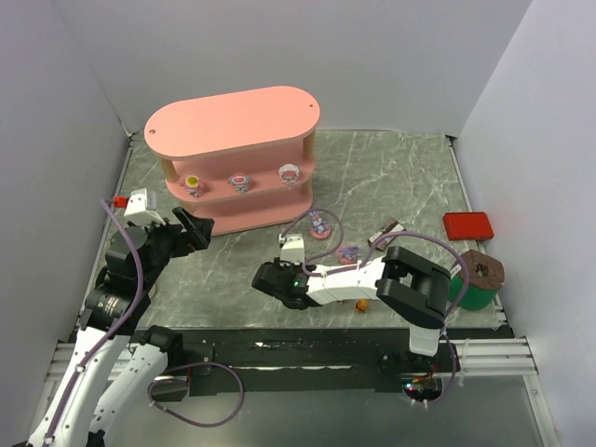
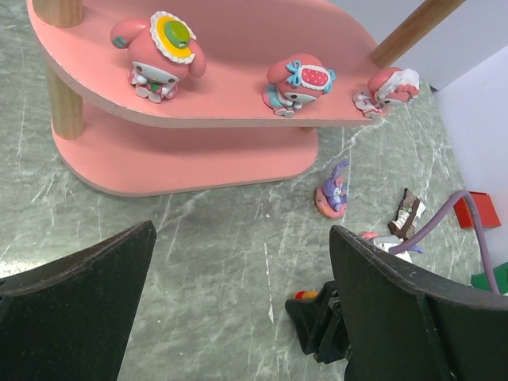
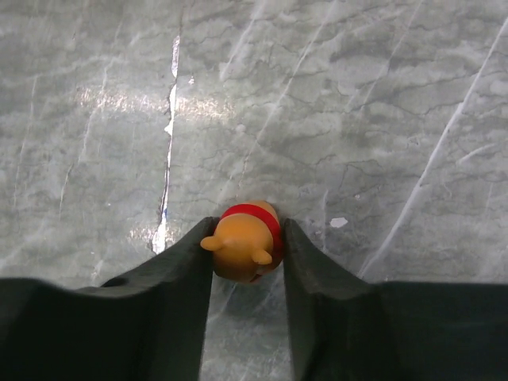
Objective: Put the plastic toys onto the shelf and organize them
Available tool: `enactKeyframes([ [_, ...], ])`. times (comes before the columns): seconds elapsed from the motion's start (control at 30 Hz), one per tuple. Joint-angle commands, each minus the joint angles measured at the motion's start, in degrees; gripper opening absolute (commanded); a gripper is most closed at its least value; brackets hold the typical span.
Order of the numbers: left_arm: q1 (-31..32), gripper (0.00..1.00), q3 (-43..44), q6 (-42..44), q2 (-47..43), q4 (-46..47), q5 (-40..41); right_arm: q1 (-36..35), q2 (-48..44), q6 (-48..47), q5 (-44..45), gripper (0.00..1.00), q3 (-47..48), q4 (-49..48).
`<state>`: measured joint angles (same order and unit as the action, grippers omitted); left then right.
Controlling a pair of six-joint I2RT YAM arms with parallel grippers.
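The pink shelf point(image 1: 233, 119) stands at the back, and three pink-white toys point(image 1: 240, 182) sit in a row on its middle tier, also in the left wrist view point(image 2: 298, 79). My right gripper point(image 3: 246, 230) point(image 1: 265, 279) is shut on an orange bear point(image 3: 242, 246) with a red shirt, low over the table in front of the shelf. My left gripper point(image 2: 242, 238) is open and empty, off the shelf's near left end point(image 1: 197, 228). Two purple toys point(image 1: 320, 226) point(image 1: 348, 252) lie on the table. Another orange bear point(image 1: 360, 305) lies by the right arm.
A brown-wrapped snack bar point(image 1: 385, 233) lies right of the purple toys. A red flat box point(image 1: 467, 225) and a green cup point(image 1: 475, 284) sit at the table's right edge. White walls enclose the table on three sides.
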<state>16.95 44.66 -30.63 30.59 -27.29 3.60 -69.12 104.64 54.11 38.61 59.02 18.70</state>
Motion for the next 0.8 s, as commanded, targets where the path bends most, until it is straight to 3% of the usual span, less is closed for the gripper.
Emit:
enactKeyframes([
  [0.0,-0.08,0.96,0.07,1.01,0.09,1.36,-1.31,0.22,1.88,1.53,-0.29,0.27,0.92,1.52],
  [0.13,-0.07,0.96,0.16,1.1,-0.09,1.27,-1.31,0.83,2.06,-0.31,-0.81,0.13,0.3,-0.85],
  [0.33,0.01,0.96,-0.37,1.36,-1.49,1.01,-1.57,3.9,-0.75,-11.02,-1.87,0.02,-4.27,-14.19],
  [0.5,0.01,0.96,-0.46,1.28,-2.81,1.01,-0.96,5.4,-1.28,-22.0,-0.82,0.01,-3.31,-24.03],
  [0.77,-0.07,0.96,-0.72,1.98,-2.99,0.48,-0.87,9.09,2.23,-30.89,-3.36,0.01,1.7,-34.43],
])
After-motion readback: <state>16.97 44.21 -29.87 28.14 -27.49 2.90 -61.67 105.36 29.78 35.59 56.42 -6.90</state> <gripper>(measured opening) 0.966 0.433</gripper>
